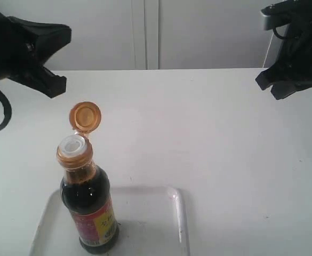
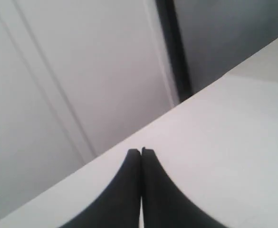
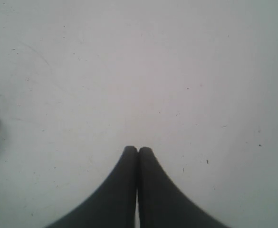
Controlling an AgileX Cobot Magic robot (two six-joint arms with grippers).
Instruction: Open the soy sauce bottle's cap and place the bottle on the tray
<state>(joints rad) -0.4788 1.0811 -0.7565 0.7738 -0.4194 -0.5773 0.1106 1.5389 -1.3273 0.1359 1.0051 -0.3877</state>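
The soy sauce bottle (image 1: 89, 205) stands upright on the tray (image 1: 150, 216) at the front left of the exterior view. Its golden-orange cap (image 1: 85, 116) is flipped open and hangs back on its hinge, baring the white spout (image 1: 73, 145). My left gripper (image 1: 53, 85) hovers raised at the far left, above and behind the bottle and apart from it. In the left wrist view the left gripper (image 2: 140, 151) is shut on nothing. My right gripper (image 1: 273, 85) hangs at the far right. The right gripper (image 3: 138, 149) is shut and empty over bare table.
The white table (image 1: 214, 144) runs back to a pale wall with a vertical seam (image 1: 145, 32). A black cable (image 1: 1, 109) loops down from the left arm at the left edge.
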